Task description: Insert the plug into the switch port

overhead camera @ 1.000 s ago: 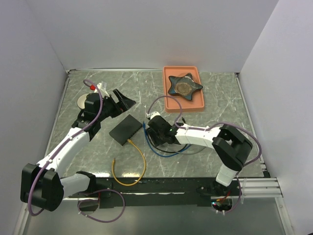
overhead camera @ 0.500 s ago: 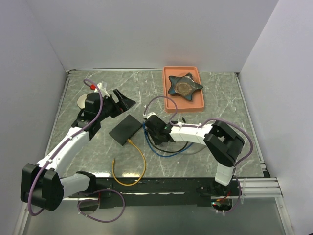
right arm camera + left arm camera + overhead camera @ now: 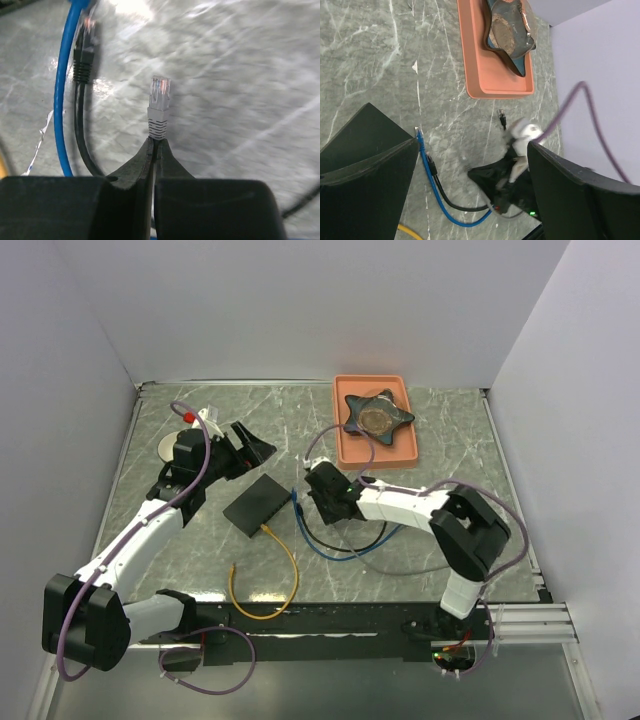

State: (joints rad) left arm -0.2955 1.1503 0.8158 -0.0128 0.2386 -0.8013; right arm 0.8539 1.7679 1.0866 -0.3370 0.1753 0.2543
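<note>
Your right gripper point(image 3: 154, 142) has its fingers pinched tight on the grey boot of the plug point(image 3: 159, 107). The clear tip stands up past the fingertips, above the marble table point(image 3: 240, 75). Just left of it lie a blue cable point(image 3: 65, 90) and a black plug point(image 3: 82, 55), both loose on the surface. From above, that gripper sits just right of the flat black switch point(image 3: 259, 504), not touching it. The switch's ports are too small to make out. A yellow cable point(image 3: 283, 560) meets its near edge. Your left gripper point(image 3: 255, 452) hangs behind the switch, jaws spread wide and holding nothing. An orange tray point(image 3: 345, 450) holding a dark star-shaped object point(image 3: 377, 415) sits further back.
</note>
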